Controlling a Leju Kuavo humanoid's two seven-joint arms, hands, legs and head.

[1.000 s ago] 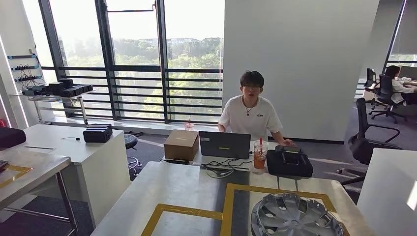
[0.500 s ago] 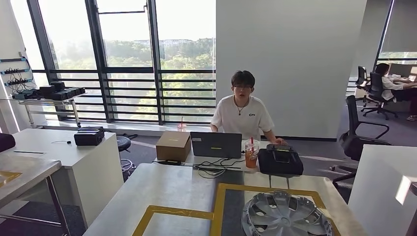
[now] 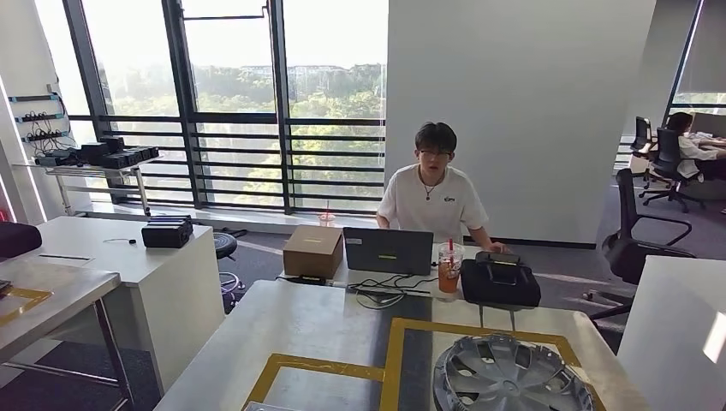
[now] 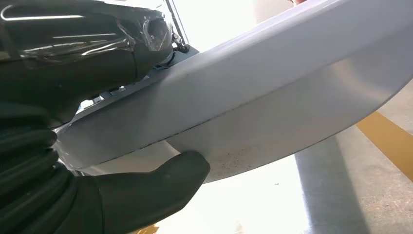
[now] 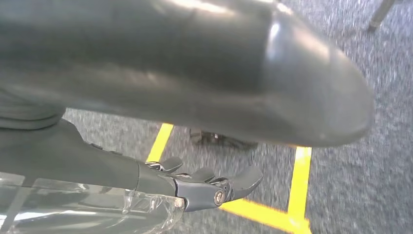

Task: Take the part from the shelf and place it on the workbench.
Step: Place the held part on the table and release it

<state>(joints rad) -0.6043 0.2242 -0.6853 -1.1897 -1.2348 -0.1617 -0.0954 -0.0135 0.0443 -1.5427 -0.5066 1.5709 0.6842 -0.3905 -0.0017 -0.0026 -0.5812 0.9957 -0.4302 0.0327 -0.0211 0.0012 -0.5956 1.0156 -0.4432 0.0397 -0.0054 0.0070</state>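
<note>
In the left wrist view my left hand point(image 4: 73, 161) grips a pale grey curved part point(image 4: 272, 92), its dark thumb point(image 4: 160, 185) pressed under the rim. The part hangs just over a grey surface crossed by a yellow tape line point(image 4: 384, 141). In the head view the workbench point(image 3: 317, 325) lies straight ahead with yellow-taped rectangles, and a silver hubcap point(image 3: 509, 377) rests inside the right one. My right hand point(image 5: 209, 187) hangs over grey carpet with yellow floor tape, its fingers apart and holding nothing.
A person point(image 3: 432, 193) sits behind the bench's far end at a laptop point(image 3: 388, 251). Beside the laptop are a cardboard box point(image 3: 313, 251), a drink cup point(image 3: 449, 270) and a black bag point(image 3: 501, 282). A white table point(image 3: 171, 257) stands left, a white counter point(image 3: 676, 325) right.
The whole head picture swung left, then back right, so the camera moved. The hubcap and the things on the bench keep their places relative to each other.
</note>
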